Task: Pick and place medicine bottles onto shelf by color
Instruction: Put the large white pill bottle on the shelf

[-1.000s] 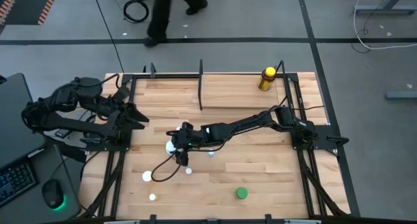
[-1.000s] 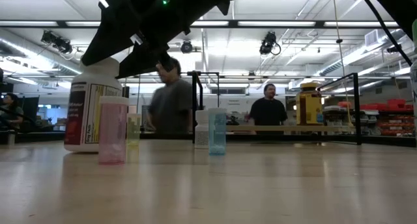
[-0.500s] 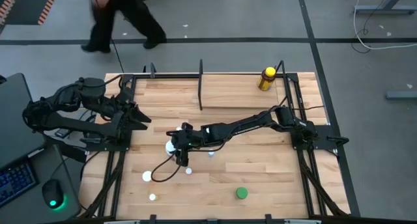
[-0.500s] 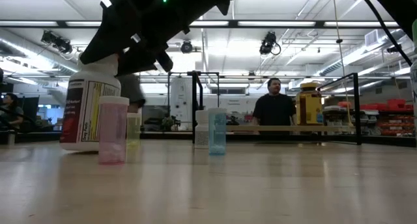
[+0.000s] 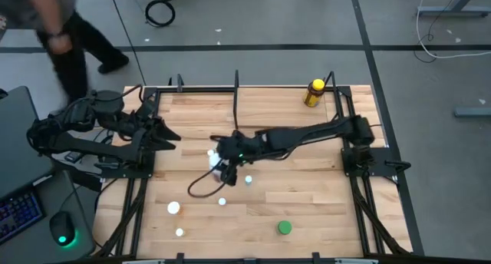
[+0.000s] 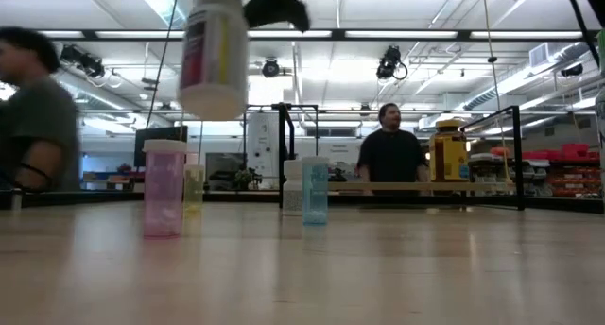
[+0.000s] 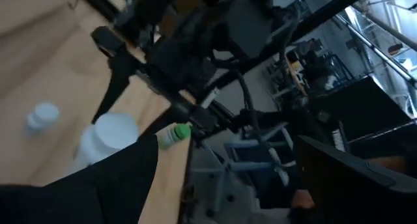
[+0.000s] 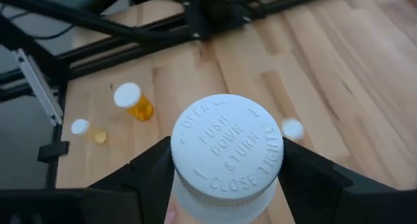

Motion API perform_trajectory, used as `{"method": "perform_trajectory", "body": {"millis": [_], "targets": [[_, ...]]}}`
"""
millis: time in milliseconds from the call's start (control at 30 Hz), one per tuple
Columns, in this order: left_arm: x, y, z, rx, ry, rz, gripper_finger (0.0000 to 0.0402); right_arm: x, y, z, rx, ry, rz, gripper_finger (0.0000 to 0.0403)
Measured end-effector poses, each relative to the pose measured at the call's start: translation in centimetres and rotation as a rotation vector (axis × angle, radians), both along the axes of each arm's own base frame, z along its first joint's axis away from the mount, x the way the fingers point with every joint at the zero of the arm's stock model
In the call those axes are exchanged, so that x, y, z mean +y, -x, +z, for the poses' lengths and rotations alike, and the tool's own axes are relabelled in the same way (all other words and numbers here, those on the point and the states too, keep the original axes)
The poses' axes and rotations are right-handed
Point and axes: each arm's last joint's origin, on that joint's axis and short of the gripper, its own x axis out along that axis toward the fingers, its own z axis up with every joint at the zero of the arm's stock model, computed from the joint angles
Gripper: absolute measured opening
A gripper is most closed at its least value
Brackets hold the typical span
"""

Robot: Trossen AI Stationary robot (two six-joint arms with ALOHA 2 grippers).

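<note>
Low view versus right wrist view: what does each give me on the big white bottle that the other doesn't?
Only the low view shows the large white bottle hanging clear above the tabletop, its label side visible, with the pink vial and blue vial standing below. Only the right wrist view shows the white cap from above, a dark finger pressed against each side, and an orange vial on the wood. Both show the right gripper holding that bottle.

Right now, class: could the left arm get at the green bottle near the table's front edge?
Probably not easily. The left gripper waits open at the table's far-left side; the green bottle stands across the table, past the right arm's raised white bottle.
</note>
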Motion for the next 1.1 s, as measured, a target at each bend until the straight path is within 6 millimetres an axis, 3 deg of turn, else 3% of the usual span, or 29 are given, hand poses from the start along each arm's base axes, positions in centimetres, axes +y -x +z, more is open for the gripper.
{"method": "perform_trajectory", "body": {"millis": [233,433,600,833,1100], "targets": [[0.1,-1.0,0.6,-0.082,-0.081,0.026,0.0362,-0.4,4.5,3.1,0.106,-0.045,-0.180,0.0243],[0.2,-2.2,1.0,-0.134,-0.095,0.033,0.0362,-0.5,7.5,3.2,0.269,-0.024,-0.345,0.0243],[0.2,-3.2,1.0,-0.131,-0.043,0.048,0.0362,0.2,8.4,3.0,0.310,-0.002,-0.413,0.0243],[0.2,-4.2,0.7,-0.110,-0.040,0.049,0.0362,1.0,9.8,2.7,0.305,0.004,-0.641,0.0244],[0.3,-5.0,1.4,-0.188,-0.043,0.067,0.0362,1.0,11.0,2.5,0.338,0.018,-0.787,0.0244]]}}
